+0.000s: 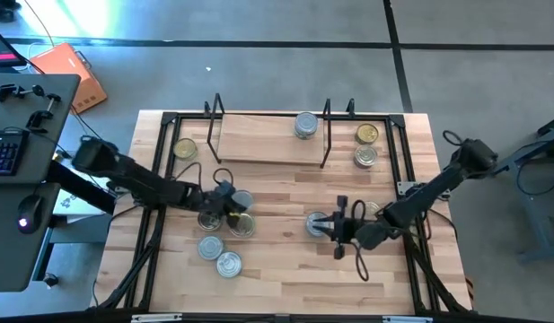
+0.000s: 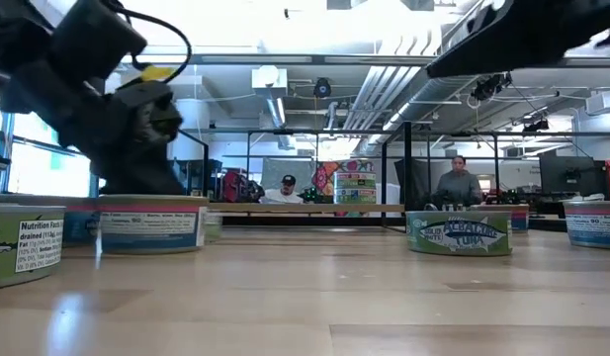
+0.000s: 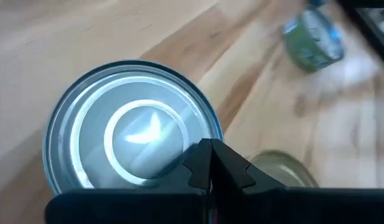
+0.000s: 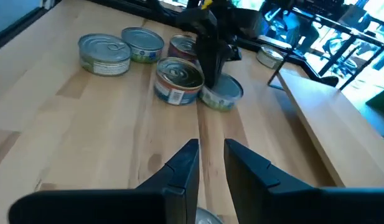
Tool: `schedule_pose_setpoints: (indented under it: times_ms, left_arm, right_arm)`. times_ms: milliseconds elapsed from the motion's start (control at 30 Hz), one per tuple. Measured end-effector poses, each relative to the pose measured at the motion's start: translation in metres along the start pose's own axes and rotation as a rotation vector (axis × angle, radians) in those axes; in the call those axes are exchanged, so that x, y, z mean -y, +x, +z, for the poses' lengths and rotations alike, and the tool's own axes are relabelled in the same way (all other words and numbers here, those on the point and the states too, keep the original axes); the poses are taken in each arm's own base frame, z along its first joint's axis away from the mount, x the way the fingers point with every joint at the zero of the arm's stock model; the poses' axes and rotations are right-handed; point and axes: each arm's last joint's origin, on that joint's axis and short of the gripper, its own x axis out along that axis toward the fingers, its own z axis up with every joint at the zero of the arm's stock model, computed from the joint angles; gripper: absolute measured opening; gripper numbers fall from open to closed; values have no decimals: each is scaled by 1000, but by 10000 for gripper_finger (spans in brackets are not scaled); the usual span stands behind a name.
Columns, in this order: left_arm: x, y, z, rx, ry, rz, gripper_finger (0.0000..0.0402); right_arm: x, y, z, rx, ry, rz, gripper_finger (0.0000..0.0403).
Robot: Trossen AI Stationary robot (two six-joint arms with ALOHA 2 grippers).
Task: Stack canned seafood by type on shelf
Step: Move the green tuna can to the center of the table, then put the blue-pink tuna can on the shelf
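The shelf (image 1: 268, 139) stands at the table's far middle and bears one tin (image 1: 305, 126). Several tins of canned seafood lie at the left middle of the table (image 1: 242, 224). My left gripper (image 3: 207, 169) is shut and slants down over one of them, a silver-topped tin (image 3: 132, 134) that stands on the table. My right gripper (image 4: 210, 155) hovers at the right middle, its fingers a narrow gap apart with nothing between them. Another tin (image 1: 318, 222) stands just beside and below it. My left gripper's shut fingertips (image 3: 201, 163) stand over the rim of the silver-topped tin's lid (image 3: 179, 146), slanting down from the table's left. I cannot tell whether they touch it. The tin stands flat on the table.
Two tins (image 1: 367, 135) (image 1: 365, 157) stand right of the shelf and one (image 1: 185, 149) left of it. Two more (image 1: 210, 247) (image 1: 228, 264) lie near the front left. A black frame (image 1: 160, 126) edges the table. People sit in the room beyond.
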Motion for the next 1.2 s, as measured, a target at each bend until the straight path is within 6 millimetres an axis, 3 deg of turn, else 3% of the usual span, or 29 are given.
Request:
schedule_pose_setpoints:
  times_ms: [267,467,633,767,867,1033,1200]
  left_arm:
    - [24,51,19,-13,97,-29,0]
    - [54,94,38,-48,235,-135,0]
    - [76,102,54,-51,364,-151,0]
    - [99,90,74,-22,438,-162,0]
    - [110,73,76,-25,492,-110,0]
    - [124,31,68,-31,523,16,0]
    - [132,-14,41,-66,497,153,0]
  right_arm:
    - [5,32,-8,12,-1,-51,67]
    - [17,43,-10,-2,41,-5,77]
    - [24,48,-11,-10,78,12,123]
    - [30,52,-12,-15,110,65,173]
    - [34,55,-12,-12,132,104,209]
    - [36,57,-10,7,155,135,248]
    - [35,57,-6,57,146,185,262]
